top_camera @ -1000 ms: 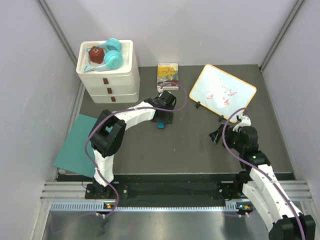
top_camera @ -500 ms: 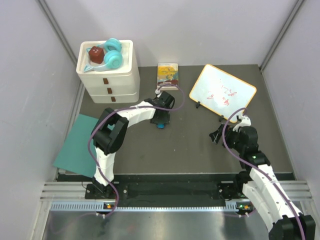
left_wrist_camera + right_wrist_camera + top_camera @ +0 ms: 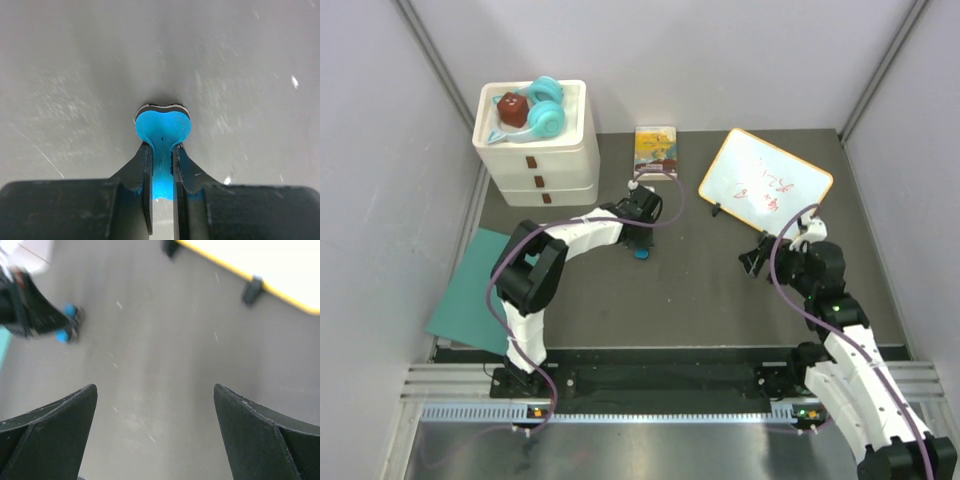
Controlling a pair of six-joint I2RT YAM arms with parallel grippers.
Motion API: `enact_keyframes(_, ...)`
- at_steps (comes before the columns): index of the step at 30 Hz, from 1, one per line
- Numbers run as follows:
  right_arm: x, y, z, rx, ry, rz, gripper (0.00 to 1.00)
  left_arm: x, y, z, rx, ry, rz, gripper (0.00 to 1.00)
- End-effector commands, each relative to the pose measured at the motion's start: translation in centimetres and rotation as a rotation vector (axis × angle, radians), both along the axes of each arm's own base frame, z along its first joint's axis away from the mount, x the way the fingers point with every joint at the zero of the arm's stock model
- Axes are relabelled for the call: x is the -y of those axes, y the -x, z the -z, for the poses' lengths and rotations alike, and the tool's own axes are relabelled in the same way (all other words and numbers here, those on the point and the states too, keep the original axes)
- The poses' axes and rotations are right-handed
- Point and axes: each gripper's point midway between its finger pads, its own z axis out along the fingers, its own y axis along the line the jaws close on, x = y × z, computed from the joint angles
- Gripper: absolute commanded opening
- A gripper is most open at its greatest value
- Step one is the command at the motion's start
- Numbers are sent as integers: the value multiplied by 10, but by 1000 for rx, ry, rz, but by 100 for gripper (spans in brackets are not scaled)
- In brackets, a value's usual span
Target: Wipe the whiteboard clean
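The whiteboard, white with a yellow-orange frame, stands tilted at the back right with red scribbles on it. Its frame and black feet also show at the top right of the right wrist view, where the whiteboard is blurred. A small blue eraser lies on the dark table near the middle. My left gripper is shut on it. In the left wrist view, the left gripper pinches the narrow stem of the blue eraser. My right gripper hangs open just in front of the whiteboard. In its own view, the right gripper holds nothing.
A white drawer unit stands at the back left, with teal headphones and a dark red object on top. A small yellow picture book lies at the back centre. A teal sheet lies along the left edge.
My left gripper has closed from open onto the blue eraser. The right arm has shifted slightly toward the whiteboard, its jaws still wide.
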Motion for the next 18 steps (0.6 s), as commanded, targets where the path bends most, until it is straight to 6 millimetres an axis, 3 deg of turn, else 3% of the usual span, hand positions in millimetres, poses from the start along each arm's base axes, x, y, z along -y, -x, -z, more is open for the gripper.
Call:
enact_keyframes(1, -8, -22, -58, 167, -22, -50, 99, 35, -7, -65, 143, 205, 127, 0)
enact_keyframes(2, -2, -27, -61, 181, -42, -32, 99, 39, -8, -71, 151, 218, 144, 0)
enact_keyframes(4, -9, -28, -68, 203, -150, -76, 99, 49, -8, -85, 159, 255, 191, 0)
enact_keyframes(5, 4, -37, -73, 247, -175, -32, 99, 52, -8, -88, 159, 266, 204, 0)
enact_keyframes(11, 23, -55, -67, 228, -326, 7, 99, 71, -5, -98, 152, 340, 283, 0)
enact_keyframes(15, 58, -66, -80, 299, -404, 79, 97, 82, -3, -97, 137, 388, 314, 0)
enact_keyframes(18, 83, -63, -72, 306, -426, 144, 94, 91, -7, -97, 138, 417, 330, 0)
